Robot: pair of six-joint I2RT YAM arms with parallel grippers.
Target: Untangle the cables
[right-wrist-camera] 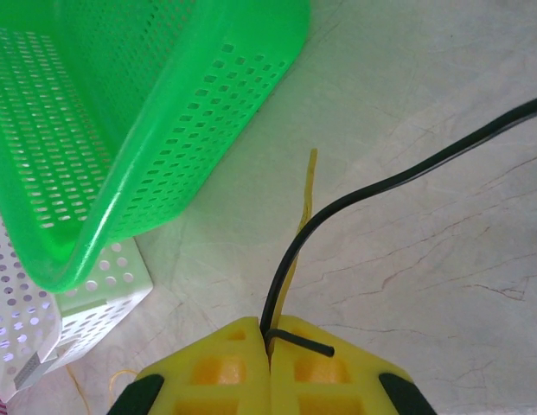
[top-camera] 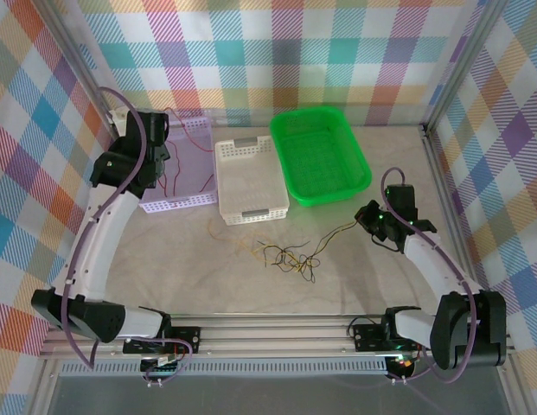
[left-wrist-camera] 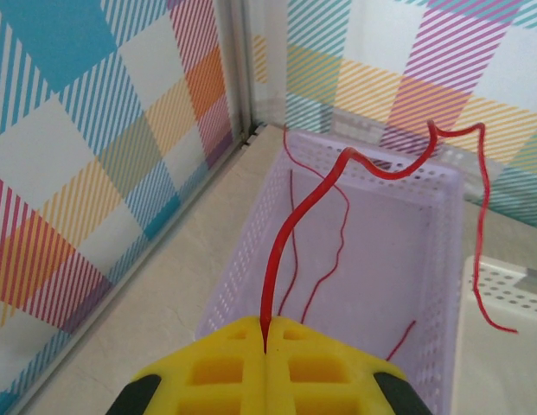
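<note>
Now | left gripper point(left-wrist-camera: 265, 339) pinched tight on one red cable point(left-wrist-camera: 290, 220) above lilac basket point(left-wrist-camera: 240, 255), far-left corner | right gripper point(right-wrist-camera: 270, 333) clamped on one black cable point(right-wrist-camera: 363, 192) and one yellow cable point(right-wrist-camera: 310, 186) | tangle point(top-camera: 285, 257) on open table point(top-camera: 207, 277), near of three baskets: lilac basket, white basket point(top-camera: 255, 214), green basket point(top-camera: 333, 195)

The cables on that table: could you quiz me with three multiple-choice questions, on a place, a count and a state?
1. The loose tangle lies: A in a basket; B on the table before the white basket; C on an arm.
2. Baskets: A one; B two; C three.
3. The left jaws are: A shut on a red cable; B open; C shut on yellow.
B, it sits on bare tabletop; C, a lilac basket, the white one, a green basket; A, red wire pinched where they meet.
</note>
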